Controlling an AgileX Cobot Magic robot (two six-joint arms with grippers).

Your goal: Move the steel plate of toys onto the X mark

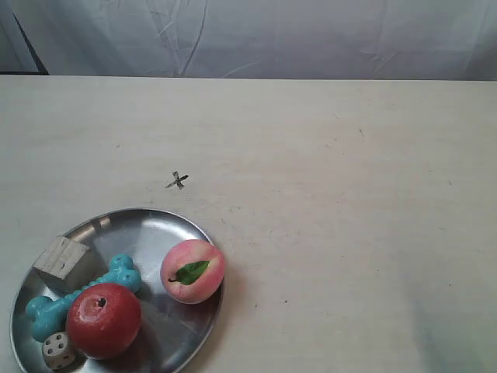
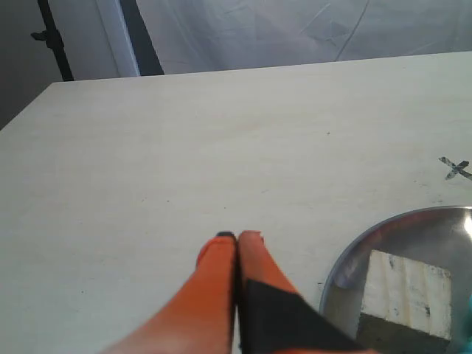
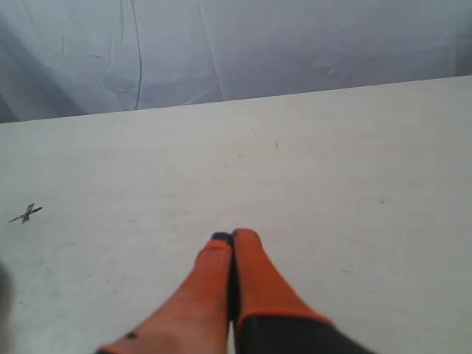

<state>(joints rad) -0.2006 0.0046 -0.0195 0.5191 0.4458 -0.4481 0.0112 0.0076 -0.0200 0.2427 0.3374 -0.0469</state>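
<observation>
The steel plate point(image 1: 159, 229) lies at the exterior view's lower left. It holds a red apple point(image 1: 103, 319), a pink peach point(image 1: 192, 270), a turquoise bone point(image 1: 81, 297), a wooden cube point(image 1: 60, 260) and a white die point(image 1: 57, 350). The X mark point(image 1: 178, 181) is drawn on the table just beyond the plate's far rim. My left gripper point(image 2: 237, 237) is shut and empty, over bare table beside the plate's rim point(image 2: 369, 236), with the cube point(image 2: 405, 291) and the X mark point(image 2: 455, 168) in its view. My right gripper point(image 3: 232, 237) is shut and empty over bare table, far from the X mark point(image 3: 26, 214).
The pale table point(image 1: 349, 194) stretches back to a wrinkled white backdrop point(image 1: 272, 35). A dark stand point(image 2: 55, 37) rises past the table's far corner in the left wrist view. Neither arm shows in the exterior view.
</observation>
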